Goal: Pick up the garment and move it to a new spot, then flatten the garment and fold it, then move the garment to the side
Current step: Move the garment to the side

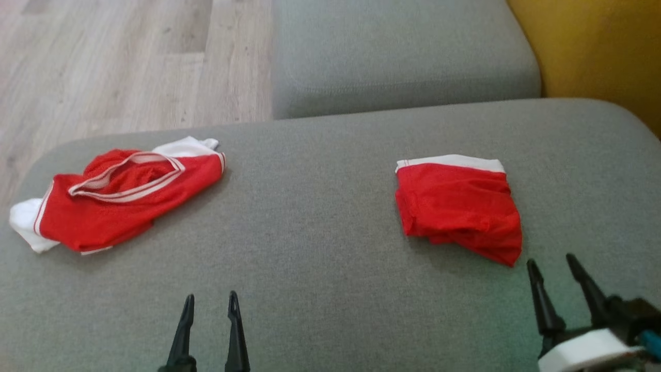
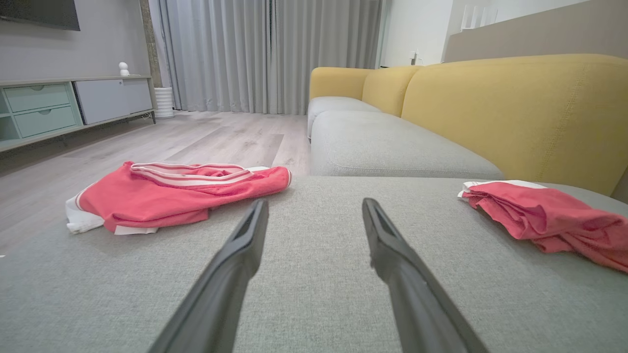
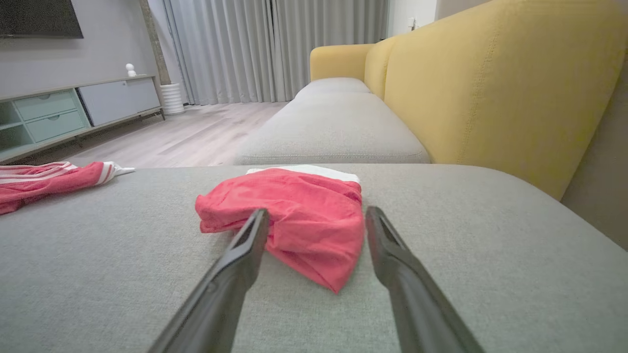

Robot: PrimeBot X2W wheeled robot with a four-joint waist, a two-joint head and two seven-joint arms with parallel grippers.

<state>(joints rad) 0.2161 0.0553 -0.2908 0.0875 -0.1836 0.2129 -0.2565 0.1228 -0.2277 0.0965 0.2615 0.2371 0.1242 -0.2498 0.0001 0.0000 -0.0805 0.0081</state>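
Two red garments with white trim lie on the grey sofa cushion. A crumpled garment sprawls at the left, near the cushion's edge; it also appears in the left wrist view. A folded garment with a white band on top rests at the right. My left gripper is open above the bare cushion at the front, between the two garments, with nothing between its fingers. My right gripper is open just in front of the folded garment, its fingertips at that garment's near edge.
A second grey seat cushion lies beyond, with the yellow backrest to the right. Wooden floor borders the cushion's left and far-left side. A low cabinet and curtains stand far off.
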